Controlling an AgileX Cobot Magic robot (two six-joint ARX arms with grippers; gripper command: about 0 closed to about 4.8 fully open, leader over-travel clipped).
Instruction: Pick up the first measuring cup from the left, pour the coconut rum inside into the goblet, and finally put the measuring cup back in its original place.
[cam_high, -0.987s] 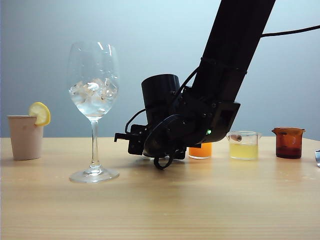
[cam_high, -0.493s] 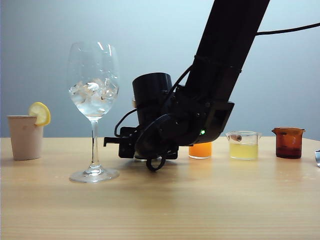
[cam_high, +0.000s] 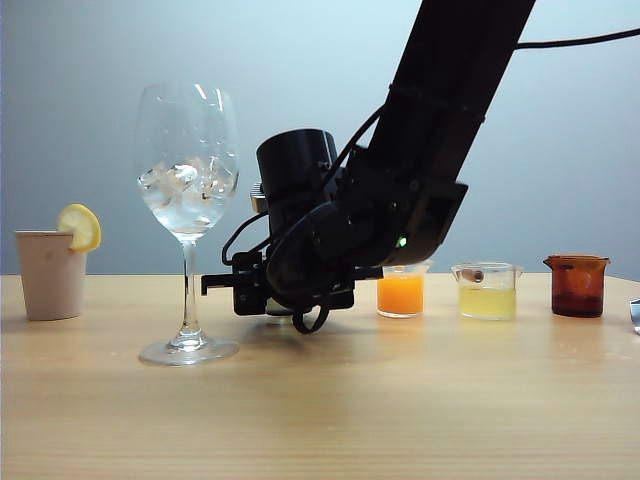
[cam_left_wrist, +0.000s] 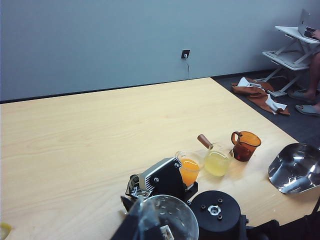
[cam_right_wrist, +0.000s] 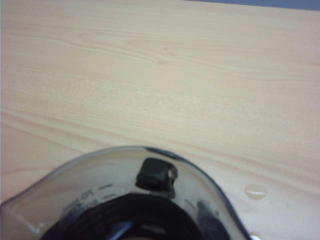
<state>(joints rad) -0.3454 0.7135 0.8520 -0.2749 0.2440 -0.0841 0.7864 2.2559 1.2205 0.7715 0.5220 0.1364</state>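
**Three views, one tabletop**

The exterior camera sits low at table level, side-on. The left wrist camera looks down from high and far. The right wrist camera hovers close above the measuring cup. All share the wooden tabletop.

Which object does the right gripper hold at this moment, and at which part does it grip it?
The right gripper holds the measuring cup, low over the table beside the goblet. The exact grip point is hidden. The left gripper is out of view.

A pale blue-grey wall is standing behind the light wooden table, carrying a socket low down. Dark floor is showing past the table, where a white stand is sitting.
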